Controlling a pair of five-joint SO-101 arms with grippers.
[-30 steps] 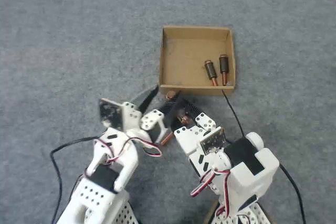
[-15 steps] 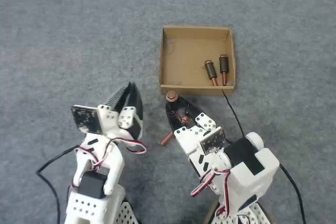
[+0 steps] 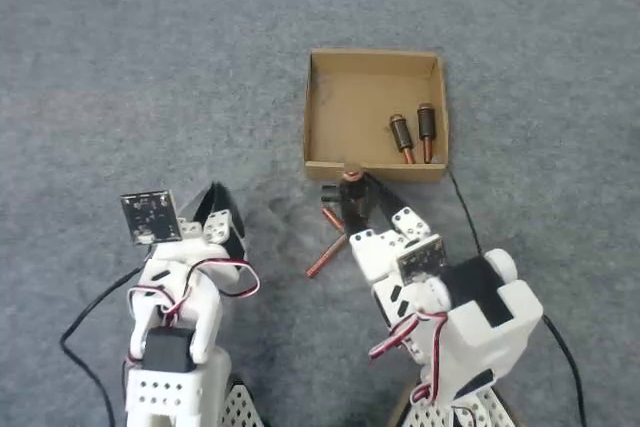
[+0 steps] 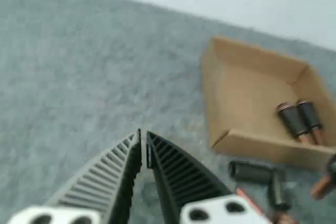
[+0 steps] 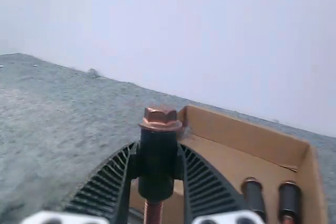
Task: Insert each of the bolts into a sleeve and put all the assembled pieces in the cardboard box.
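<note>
A grey carpeted table (image 3: 150, 97) carries two white robot arms side by side, the left arm (image 3: 180, 317) drawn back from the work and the right arm (image 3: 460, 317) stretched toward an open cardboard box (image 3: 350, 107) that sits on the far side of the carpet. The left claw (image 4: 143, 134) is clenched with nothing between its black ribbed fingers, and it hangs over bare carpet well apart from the box. The right claw (image 3: 352, 187) hovers just in front of the box's near wall, grasping a dark sleeve (image 5: 157, 166) held upright, with a copper bolt (image 5: 160, 118) run through it so that the hexagonal head caps the top and the threaded shank sticks out below. Inside the box, two assembled pieces (image 3: 402, 137) (image 3: 427, 130) lie side by side near the right-hand wall. Two spare sleeves lie on the carpet near the box's front wall, and two loose bolts lie on the carpet between the two arms.
</note>
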